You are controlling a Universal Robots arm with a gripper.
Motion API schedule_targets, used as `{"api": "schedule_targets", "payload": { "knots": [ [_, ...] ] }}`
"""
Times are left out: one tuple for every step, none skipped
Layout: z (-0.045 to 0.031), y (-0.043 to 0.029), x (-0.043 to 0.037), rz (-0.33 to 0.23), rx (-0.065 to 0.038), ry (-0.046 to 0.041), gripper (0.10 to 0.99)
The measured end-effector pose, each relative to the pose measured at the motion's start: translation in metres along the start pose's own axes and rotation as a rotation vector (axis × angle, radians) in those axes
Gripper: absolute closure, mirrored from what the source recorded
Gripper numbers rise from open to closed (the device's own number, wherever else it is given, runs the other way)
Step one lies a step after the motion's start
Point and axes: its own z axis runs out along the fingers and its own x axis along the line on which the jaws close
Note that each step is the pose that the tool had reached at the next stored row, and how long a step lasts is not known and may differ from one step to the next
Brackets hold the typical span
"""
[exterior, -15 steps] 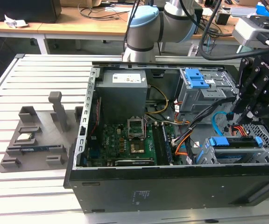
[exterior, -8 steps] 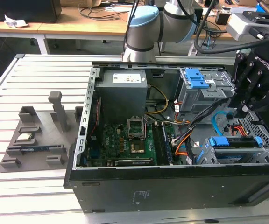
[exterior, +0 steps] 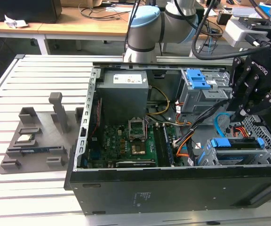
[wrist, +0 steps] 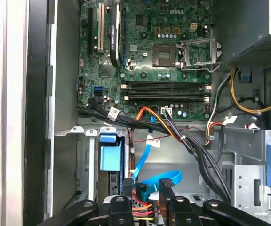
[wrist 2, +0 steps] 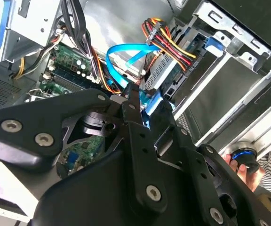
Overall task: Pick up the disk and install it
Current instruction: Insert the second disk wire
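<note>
Exterior view: one claw [exterior: 243, 114] hangs inside one open computer case [exterior: 126, 188] on the slatted surface [exterior: 36, 89]; one disk [exterior: 234, 142] sits just below it in its bay. 
Second wrist view: two fingers [wrist 2: 134, 106] stand slightly apart, pinching nothing visible. 
First wrist view: one blue cable [wrist: 161, 178] lies just beyond the fingertips.

The computer case [exterior: 173, 193] is black. The board [wrist: 163, 61] inside is green. A flat cable [wrist: 147, 181] is bright blue. The wires [wrist 2: 168, 40] are red, yellow and black. The gripper [exterior: 246, 113] is black.
</note>
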Motion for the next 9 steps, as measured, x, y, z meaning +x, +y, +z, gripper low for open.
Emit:
{"api": "schedule_targets", "payload": {
  "knots": [
    [0.0012, 0.0009, 0.0002, -0.005, 0.000, 0.0001, 0.725],
    [0.0023, 0.0016, 0.0005, -0.011, 0.000, 0.0004, 0.725],
    [0.0032, 0.0021, 0.0008, -0.016, 0.000, 0.0008, 0.725],
    [0.0032, 0.0021, 0.0008, -0.016, 0.000, 0.0008, 0.725],
    [0.0032, 0.0022, 0.0008, -0.016, 0.000, 0.0009, 0.725],
    [0.0033, 0.0022, 0.0008, -0.016, 0.000, 0.0007, 0.725],
    [0.0033, 0.0022, 0.0008, -0.016, 0.000, 0.0007, 0.741],
    [0.0033, 0.0022, 0.0008, -0.016, 0.000, 0.0006, 0.741],
    [0.0033, 0.0022, 0.0008, -0.016, 0.000, 0.0006, 0.871]
  ]
}}
